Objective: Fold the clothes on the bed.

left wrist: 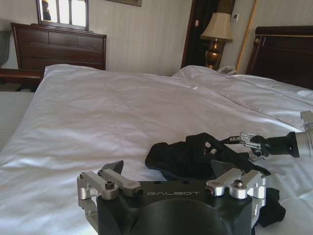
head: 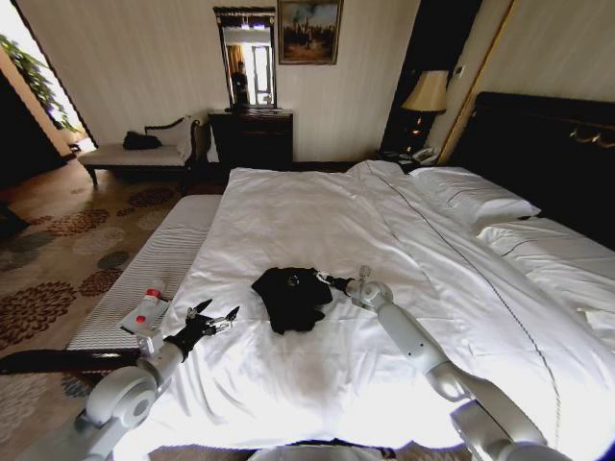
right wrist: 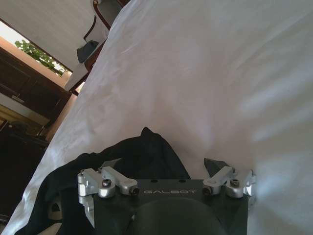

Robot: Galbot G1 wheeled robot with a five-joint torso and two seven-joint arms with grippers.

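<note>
The clothes are one black T-shirt [head: 288, 298], bunched in a small heap on the white bed [head: 317, 221] near its foot. My right gripper [head: 327, 280] is open at the heap's far right edge, and in its own wrist view the right gripper [right wrist: 164, 164] hangs partly over the black T-shirt [right wrist: 142, 154]. My left gripper [head: 216, 318] is open, low over the sheet, a short way left of the heap and apart from it. In the left wrist view the left gripper [left wrist: 168, 169] faces the T-shirt [left wrist: 190, 154], with the right gripper [left wrist: 247, 140] behind it.
A grey striped bench [head: 163, 254] runs along the bed's left side with a white red-capped bottle [head: 147, 309] on it. Pillows [head: 476, 197] and the dark headboard [head: 538, 144] are at the right. A dresser [head: 252, 137] and a lamp [head: 428, 93] stand by the far wall.
</note>
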